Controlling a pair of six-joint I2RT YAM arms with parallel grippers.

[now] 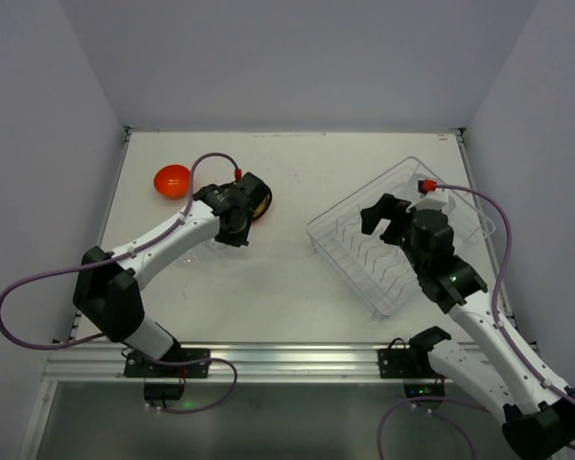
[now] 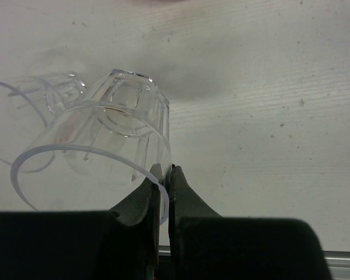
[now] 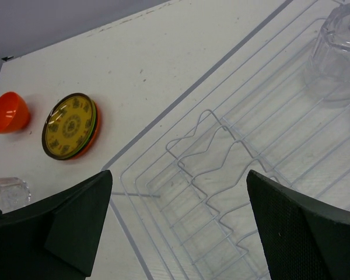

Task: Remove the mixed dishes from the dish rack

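Plain grey walls [image 1: 287, 57] are boxing in the white counter [image 1: 278, 283], and what you are after is sitting at its right side. A clear racked cup [image 3: 338, 52] is standing on the floor of the dish rack [image 1: 345, 240], apparently mouth down, in a far corner. From the right claw [image 1: 385, 222] that cup is lying ahead and off to the right, at the upper right edge of the wrist view. Its axis is running up and down, so you are likely looking at a reach forward across the wire dividers [image 3: 210, 169] before any descent. That claw is hanging over the rack's middle with its fingers spread wide and nothing between them, and the right arm is plainly the nearer one. No other dish is showing in the rack in these views. Across the counter the left claw [image 2: 166, 185] is pinching the rim of a second clear cup [image 2: 116, 128], holding it tilted low over the surface beside more clear cups [image 2: 52, 96]. Whether it is touching down you cannot tell. Further out, the patterned plate [image 3: 70, 125] is lying on top of an orange plate [image 3: 97, 129], with the orange-red bowl [image 1: 171, 179] near them, all well apart from the rack.
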